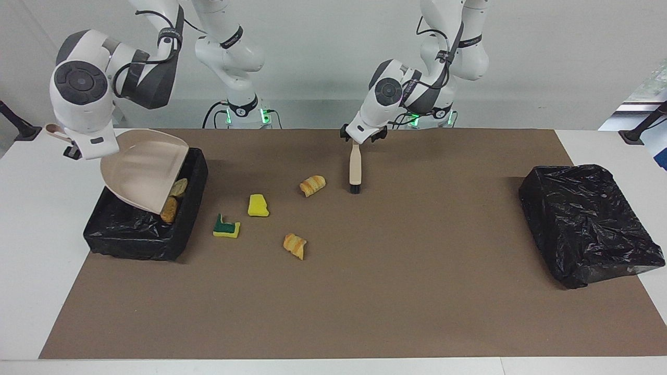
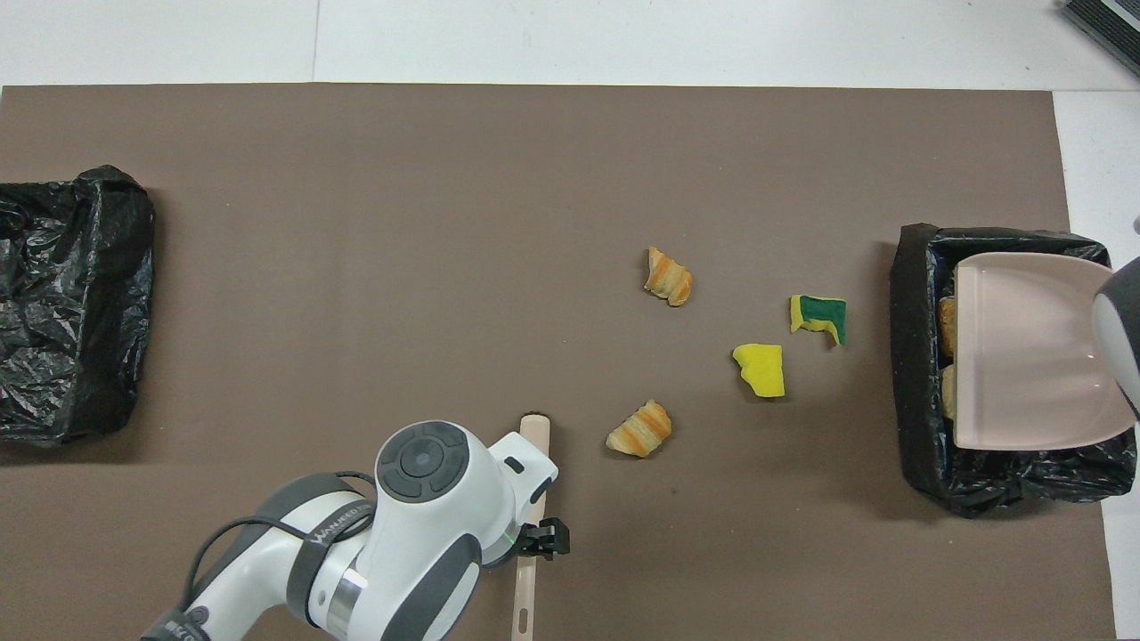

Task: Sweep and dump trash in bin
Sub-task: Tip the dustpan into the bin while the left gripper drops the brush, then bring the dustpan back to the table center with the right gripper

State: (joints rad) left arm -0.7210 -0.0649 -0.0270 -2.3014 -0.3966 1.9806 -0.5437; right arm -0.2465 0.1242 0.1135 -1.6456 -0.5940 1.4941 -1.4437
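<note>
Several scraps of trash lie on the brown mat: a bread piece [image 1: 312, 185] [image 2: 639, 430], a yellow sponge bit [image 1: 258, 205] [image 2: 760, 369], a green-backed sponge bit [image 1: 226, 226] [image 2: 819, 315] and a second bread piece [image 1: 295, 245] [image 2: 668, 277]. Two bread pieces [image 1: 169, 208] show in the black-bagged bin [image 1: 194, 177] [image 2: 913, 356]. My right gripper [image 1: 69, 148] is shut on the handle of the beige dustpan [image 1: 143, 169] [image 2: 1024, 347], held nearly level over the bin and hiding most of its inside. My left gripper [image 1: 357, 141] [image 2: 539, 539] is open over the brush [image 1: 355, 169] [image 2: 533, 445], its bristles down on the mat beside the nearest bread piece.
A second black-bagged box [image 1: 586, 224] [image 2: 71, 303] sits at the left arm's end of the mat. White table shows around the mat's edges [image 1: 31, 234].
</note>
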